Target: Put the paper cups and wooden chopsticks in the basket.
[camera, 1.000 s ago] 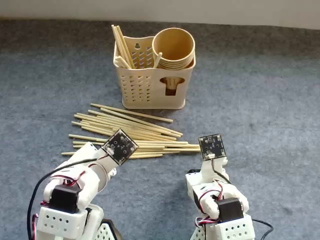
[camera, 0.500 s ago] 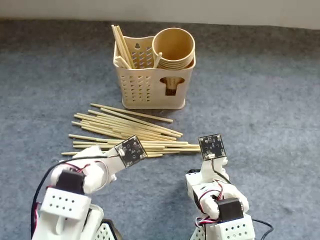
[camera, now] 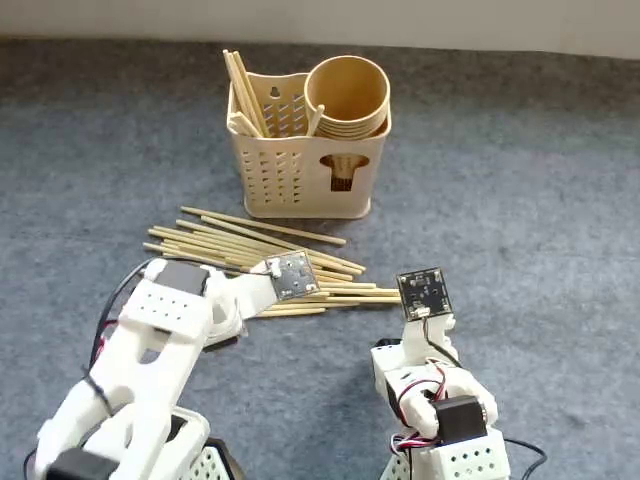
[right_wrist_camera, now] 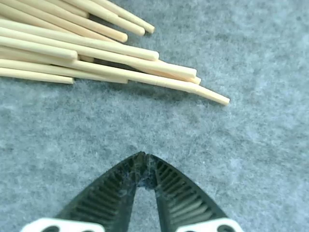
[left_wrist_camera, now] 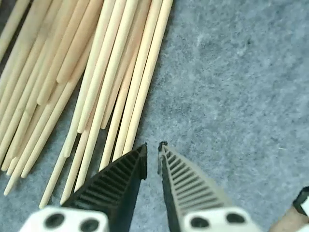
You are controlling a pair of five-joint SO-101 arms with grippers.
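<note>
While cups [camera: 347, 95] sit in the basket [camera: 300, 175], loose chopsticks [camera: 262, 262] lie on the surface [camera: 520, 200] before it: light, stiff, likely to roll; best gripped mid-length. Jaws of the left gripper [left_wrist_camera: 152, 147] stand slightly parted, those of the right gripper [right_wrist_camera: 143, 162] clenched, both empty.

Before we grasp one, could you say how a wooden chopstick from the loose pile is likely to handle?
The wooden chopsticks look thin and straight, so probably stiff and light. Rounded and tapered, one may roll when nudged. Overlapping neighbours would likely shift too.
</note>
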